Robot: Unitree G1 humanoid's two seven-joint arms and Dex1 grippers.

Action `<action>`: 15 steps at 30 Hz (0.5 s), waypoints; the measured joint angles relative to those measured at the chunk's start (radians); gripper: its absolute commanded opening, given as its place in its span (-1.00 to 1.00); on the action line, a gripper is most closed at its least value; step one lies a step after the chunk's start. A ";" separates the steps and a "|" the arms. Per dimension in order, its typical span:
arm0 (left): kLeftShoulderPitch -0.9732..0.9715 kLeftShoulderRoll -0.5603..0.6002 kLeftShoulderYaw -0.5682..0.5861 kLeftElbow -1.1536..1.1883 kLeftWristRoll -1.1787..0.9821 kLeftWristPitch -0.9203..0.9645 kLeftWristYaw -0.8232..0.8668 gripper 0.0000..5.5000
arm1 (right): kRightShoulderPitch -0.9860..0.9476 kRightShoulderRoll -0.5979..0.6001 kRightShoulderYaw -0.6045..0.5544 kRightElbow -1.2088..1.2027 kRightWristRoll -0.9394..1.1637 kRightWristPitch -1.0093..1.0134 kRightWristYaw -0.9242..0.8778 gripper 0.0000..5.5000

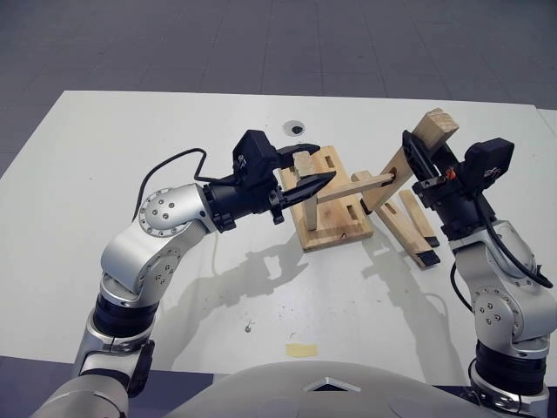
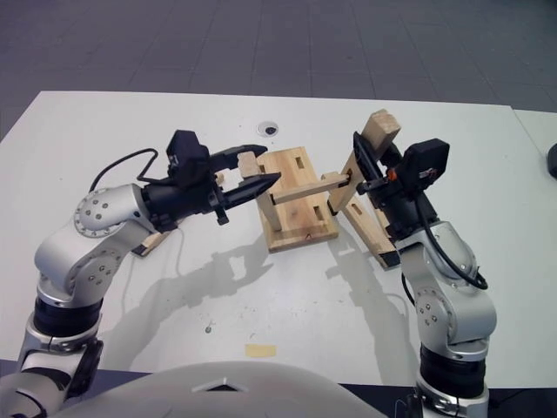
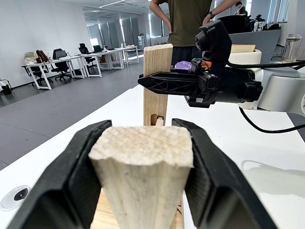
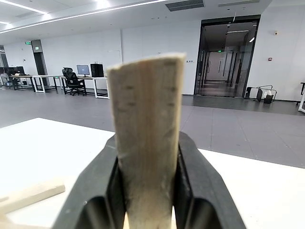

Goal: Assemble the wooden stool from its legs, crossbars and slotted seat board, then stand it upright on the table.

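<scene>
The slotted seat board [image 1: 335, 222] lies flat on the white table. An upright wooden leg [image 1: 304, 165] stands on it, and my left gripper [image 1: 315, 165] is shut on its top end [image 3: 143, 162], one finger on each side. A crossbar [image 1: 352, 186] runs from that leg to a second, tilted leg [image 1: 432, 131]. My right gripper [image 1: 416, 161] is shut on this tilted leg [image 4: 147, 119] near its upper end. The crossbar's right end meets the tilted leg just below the gripper. A ladder-like side frame [image 1: 416, 228] lies on the table under the right gripper.
A round cable hole [image 1: 298, 128] sits behind the seat board. A strip of tape [image 1: 302, 350] and a small screw [image 1: 249, 328] lie near the front edge. Another wooden piece [image 2: 148, 244] rests under my left forearm.
</scene>
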State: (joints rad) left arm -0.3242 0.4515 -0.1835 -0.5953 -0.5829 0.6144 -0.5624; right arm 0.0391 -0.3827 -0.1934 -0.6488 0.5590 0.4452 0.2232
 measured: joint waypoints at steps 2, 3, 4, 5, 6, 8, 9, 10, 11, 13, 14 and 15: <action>-0.006 0.000 -0.003 -0.002 0.000 0.008 0.007 -0.23 | 0.007 0.006 -0.001 -0.002 -0.002 -0.004 0.000 -0.63; -0.007 -0.001 -0.005 -0.002 0.000 0.010 0.010 -0.23 | 0.011 0.007 -0.001 -0.004 -0.002 -0.008 0.000 -0.63; -0.007 -0.001 -0.006 -0.003 0.000 0.010 0.012 -0.23 | 0.015 0.007 0.000 -0.008 -0.003 -0.008 0.000 -0.63; -0.007 -0.002 -0.006 -0.004 0.000 0.010 0.014 -0.23 | 0.018 0.007 0.002 -0.012 -0.004 -0.008 0.000 -0.63; -0.006 -0.002 -0.007 -0.005 0.000 0.011 0.016 -0.23 | 0.023 0.008 0.005 -0.017 -0.006 -0.008 0.000 -0.63; -0.003 -0.002 -0.008 -0.008 0.000 0.011 0.018 -0.23 | 0.036 0.009 0.006 -0.030 -0.011 -0.009 -0.001 -0.63; -0.002 -0.002 -0.008 -0.008 0.000 0.011 0.020 -0.23 | 0.041 0.009 0.006 -0.033 -0.012 -0.009 0.000 -0.63; -0.001 -0.003 -0.010 -0.009 0.001 0.010 0.025 -0.23 | 0.046 0.009 0.009 -0.039 -0.015 -0.011 0.002 -0.63; 0.001 -0.004 -0.012 -0.010 0.001 0.009 0.028 -0.23 | 0.049 0.009 0.009 -0.042 -0.017 -0.011 0.004 -0.63; 0.003 -0.006 -0.012 -0.010 0.002 0.008 0.030 -0.23 | 0.049 0.009 0.009 -0.044 -0.017 -0.010 0.003 -0.63; 0.003 -0.006 -0.013 -0.011 0.002 0.007 0.032 -0.23 | 0.049 0.010 0.010 -0.047 -0.018 -0.007 0.000 -0.63; 0.004 -0.007 -0.014 -0.011 0.003 0.006 0.033 -0.23 | 0.049 0.013 0.011 -0.050 -0.018 -0.004 -0.002 -0.63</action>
State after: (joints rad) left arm -0.3202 0.4449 -0.1973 -0.6061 -0.5801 0.6206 -0.5297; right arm 0.0882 -0.3693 -0.1823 -0.6987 0.5410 0.4408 0.2210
